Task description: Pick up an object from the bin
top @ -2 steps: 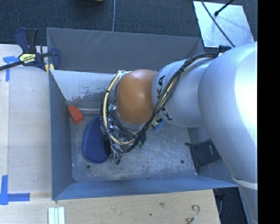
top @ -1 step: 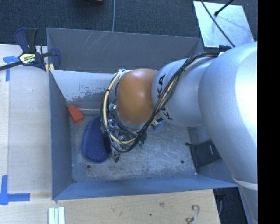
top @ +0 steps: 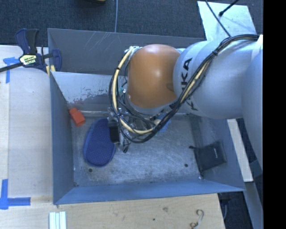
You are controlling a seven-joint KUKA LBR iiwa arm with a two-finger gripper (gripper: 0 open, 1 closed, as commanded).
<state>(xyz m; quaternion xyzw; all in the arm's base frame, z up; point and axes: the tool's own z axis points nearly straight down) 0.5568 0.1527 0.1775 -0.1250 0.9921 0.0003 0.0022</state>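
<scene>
Bin (top: 62,147): grey sheet metal, sloped walls, flat floor. The floor is scuffed and speckled w/ pale wear. The back wall is scratched, w/ reddish marks toward its left end.
Blue pad (top: 98,143): dark blue, oval, low and rounded, fine knit-like texture. It lies on the floor near the left wall, long axis running back to front. It is the item nearest the gripper.
Orange block (top: 77,116): small, boxy, matt. It sits at the foot of the back wall near the back-left corner, just behind the blue pad.
Black item (top: 210,156): flat, approx. rectangular, matt. It lies against the right wall toward the front-right corner, well apart from the blue pad.
Arm (top: 223,76): silver-grey smooth casing. It comes in over the right rim and bends down into the bin's centre.
Wrist cover (top: 152,74): orange-brown glossy dome.
Cables (top: 117,89): yellow and black, looped round and below the wrist cover.
Gripper (top: 119,138): dark hardware under the wrist cover, low over the floor at the blue pad's right edge. Contact w/ the pad: cannot tell. Opening width: cannot tell, masked by cover and cables.
Room (top: 134,13): dark textured flooring behind the bin.
</scene>
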